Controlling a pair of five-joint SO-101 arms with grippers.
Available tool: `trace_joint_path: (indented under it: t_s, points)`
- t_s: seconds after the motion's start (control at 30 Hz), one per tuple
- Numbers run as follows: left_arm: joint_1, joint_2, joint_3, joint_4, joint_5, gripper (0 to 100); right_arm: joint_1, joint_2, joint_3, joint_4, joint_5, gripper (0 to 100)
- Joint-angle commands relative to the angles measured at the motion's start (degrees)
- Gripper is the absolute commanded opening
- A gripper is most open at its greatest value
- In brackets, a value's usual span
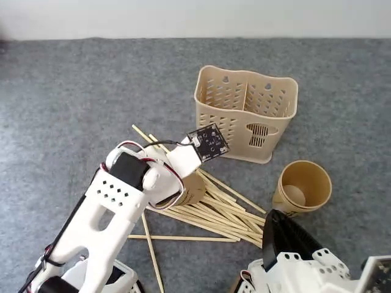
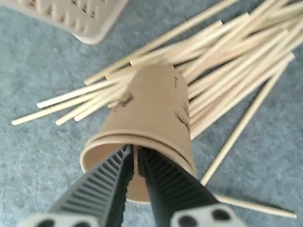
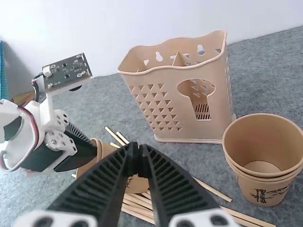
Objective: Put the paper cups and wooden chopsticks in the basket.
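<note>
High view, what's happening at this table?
The left claw is shut on nothing at the mouth of nested paper cups lying on their side atop the scattered chopsticks. The right claw is shut and holds nothing, near a second, upright cup stack. The basket stands upright nearby.

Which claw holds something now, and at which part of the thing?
Neither: the left claw is shut on nothing at the paper cup's mouth; the right claw is shut on nothing.

Basket [image 1: 246, 113] behind chopstick pile [image 1: 226, 217]; stacked cups [image 1: 303, 186] right of pile; tipped cup [image 2: 151, 113] lying on pile.
</note>
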State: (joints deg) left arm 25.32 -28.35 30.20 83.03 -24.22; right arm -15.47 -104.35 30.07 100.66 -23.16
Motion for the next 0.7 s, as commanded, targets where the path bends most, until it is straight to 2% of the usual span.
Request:
trace_joint_path:
  t_s: [0.0, 0.33, 0.53, 0.67]
  points:
    - [1.93, -1.67, -0.04, -3.43, 0.53, 1, -0.40, 0.31, 0.35, 2.24, -0.44, 0.9]
    - [3.25, -1.67, 4.97, -12.75, 0.70, 1, -0.40, 0.31, 0.35, 2.24, -0.44, 0.9]
    - [3.34, -1.67, 5.23, -14.51, 0.97, 1, -0.40, 0.31, 0.35, 2.24, -0.44, 0.9]
    - [3.25, 0.00, 5.41, -17.32, 5.36, 1, -0.31, 0.31, 0.35, 2.24, -0.44, 0.9]
